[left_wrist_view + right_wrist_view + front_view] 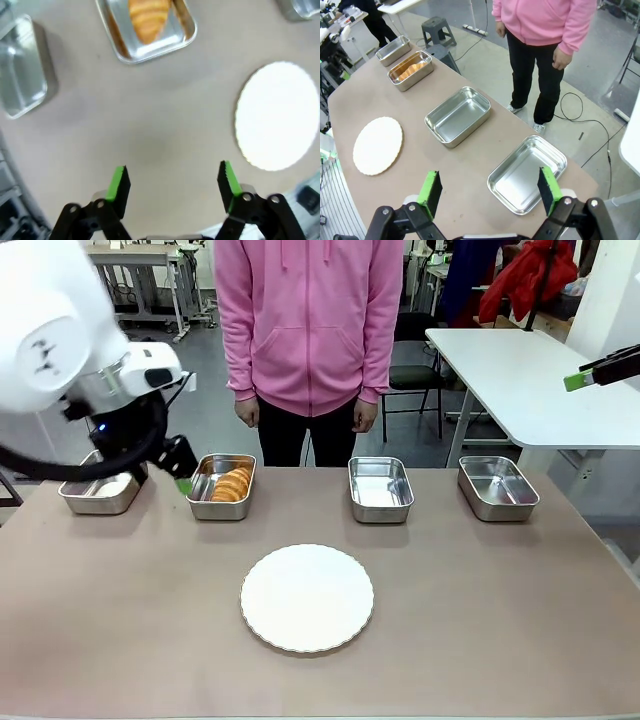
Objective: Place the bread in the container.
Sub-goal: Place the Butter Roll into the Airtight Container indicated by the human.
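The bread [232, 484], a golden-brown croissant, lies inside the container [207, 508], the second steel pan from the left. My left gripper [181, 476] hangs just left of that pan, above the table, between it and the leftmost pan. In the left wrist view the left gripper [174, 182] is open with nothing between its green pads; the bread [147, 17] and its container [150, 50] lie ahead of it. My right gripper [582, 378] is raised at the far right. In its own view the right gripper [490, 187] is open and empty, high over the table, with the bread [410, 70] far off.
A round white plate [307, 597] lies mid-table. Three empty steel pans stand in the back row: far left [98, 495], centre right [380, 487] and right [497, 487]. A person in a pink hoodie [308, 320] stands behind the table, hands down.
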Available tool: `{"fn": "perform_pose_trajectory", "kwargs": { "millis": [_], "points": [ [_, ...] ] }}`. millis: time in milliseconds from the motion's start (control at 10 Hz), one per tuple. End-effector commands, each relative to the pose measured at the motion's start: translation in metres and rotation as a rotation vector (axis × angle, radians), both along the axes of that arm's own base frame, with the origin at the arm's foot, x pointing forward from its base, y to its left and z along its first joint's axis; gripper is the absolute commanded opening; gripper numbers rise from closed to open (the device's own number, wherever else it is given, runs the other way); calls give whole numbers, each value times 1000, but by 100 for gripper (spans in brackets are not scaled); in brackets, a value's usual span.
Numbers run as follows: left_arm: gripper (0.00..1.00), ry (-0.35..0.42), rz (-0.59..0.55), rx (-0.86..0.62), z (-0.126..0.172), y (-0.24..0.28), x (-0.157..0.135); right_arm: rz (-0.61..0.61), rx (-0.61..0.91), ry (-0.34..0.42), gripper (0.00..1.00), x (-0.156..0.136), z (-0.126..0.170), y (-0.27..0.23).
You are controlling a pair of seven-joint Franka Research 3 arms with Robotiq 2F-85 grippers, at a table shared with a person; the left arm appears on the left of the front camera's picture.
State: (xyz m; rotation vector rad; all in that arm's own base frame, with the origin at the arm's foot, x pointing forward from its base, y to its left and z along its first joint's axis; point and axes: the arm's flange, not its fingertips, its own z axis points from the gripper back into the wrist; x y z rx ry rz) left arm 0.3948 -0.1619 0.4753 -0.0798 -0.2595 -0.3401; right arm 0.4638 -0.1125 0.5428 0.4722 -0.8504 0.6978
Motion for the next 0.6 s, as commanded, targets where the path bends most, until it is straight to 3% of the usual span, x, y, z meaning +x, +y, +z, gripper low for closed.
{"fn": "perform_pose_trajectory", "kwargs": {
  "millis": [0,200,300,500],
  "points": [
    [88,-74,57,-60,-10,16,-36,4,7,-5,100,-1,1,2],
    [88,-73,56,-75,-20,22,-43,4,7,-5,100,-1,1,2],
    [88,-51,51,-64,-25,25,-33,4,7,-5,100,-1,1,2],
    [88,-59,51,-46,-14,21,-44,4,7,-5,100,-1,1,2]
  ]
}}
